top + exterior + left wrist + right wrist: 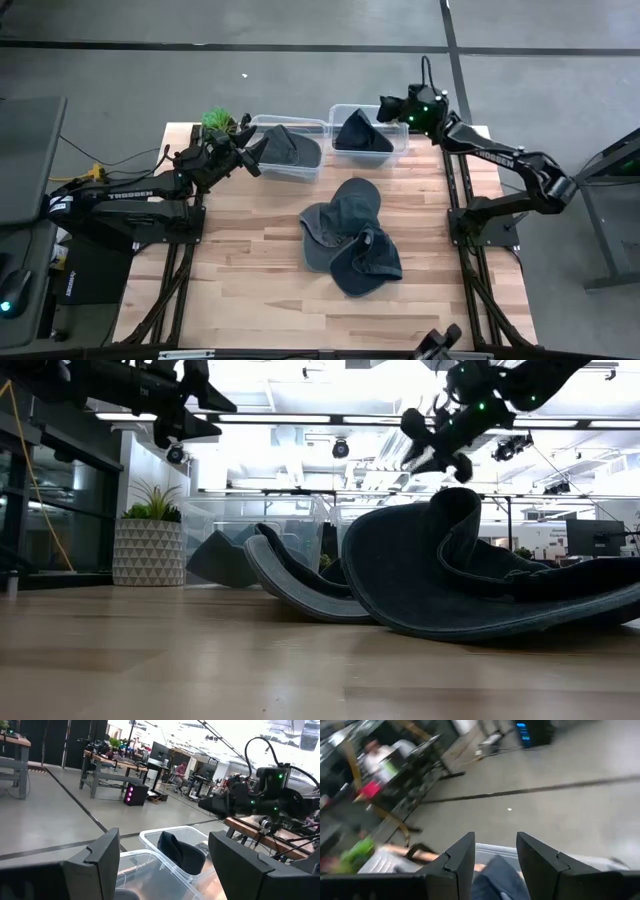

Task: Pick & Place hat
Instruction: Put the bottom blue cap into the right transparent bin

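Note:
Dark blue-grey caps lie in a pile (345, 235) on the middle of the table, brims curling up in the low view (450, 575). One cap (288, 150) rests in the left clear bin, another (360, 135) in the right clear bin (180, 852). My left gripper (258, 155) hovers open at the left bin's left end (165, 845). My right gripper (383, 112) is open above the right bin's far right corner, and the cap (492, 880) shows below its fingers (495, 842).
The two clear bins (268, 125) (340, 110) stand side by side along the table's far edge. A potted plant (218, 122) (150, 540) sits at the far left corner, close to my left gripper. Bare wood (250, 270) lies near and left of the pile.

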### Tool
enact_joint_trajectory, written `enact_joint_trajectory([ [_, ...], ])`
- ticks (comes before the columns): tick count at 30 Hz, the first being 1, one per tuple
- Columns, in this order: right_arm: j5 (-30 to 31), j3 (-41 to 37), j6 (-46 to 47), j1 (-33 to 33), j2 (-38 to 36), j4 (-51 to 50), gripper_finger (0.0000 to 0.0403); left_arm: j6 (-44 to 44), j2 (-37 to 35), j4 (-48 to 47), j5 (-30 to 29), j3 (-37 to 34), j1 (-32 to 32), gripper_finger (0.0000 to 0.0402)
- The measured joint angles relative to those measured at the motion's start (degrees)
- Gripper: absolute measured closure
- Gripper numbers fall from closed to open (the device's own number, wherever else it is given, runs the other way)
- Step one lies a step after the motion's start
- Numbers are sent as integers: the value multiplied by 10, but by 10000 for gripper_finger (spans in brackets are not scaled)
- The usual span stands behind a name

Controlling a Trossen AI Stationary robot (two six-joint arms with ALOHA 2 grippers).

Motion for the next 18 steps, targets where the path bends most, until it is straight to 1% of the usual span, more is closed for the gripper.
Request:
enact_joint_trajectory([
  [4,-55,53,-65,1,0,-52,263,-5,0,0,13,0,0,154],
  [10,-109,150,-181,28,0,-187,263,-18,0,-9,24,0,0,154],
  [14,-122,210,-246,59,0,-290,263,-24,0,-20,25,0,0,154],
  [18,-121,253,-306,96,0,-365,263,-33,0,-21,32,0,0,154],
])
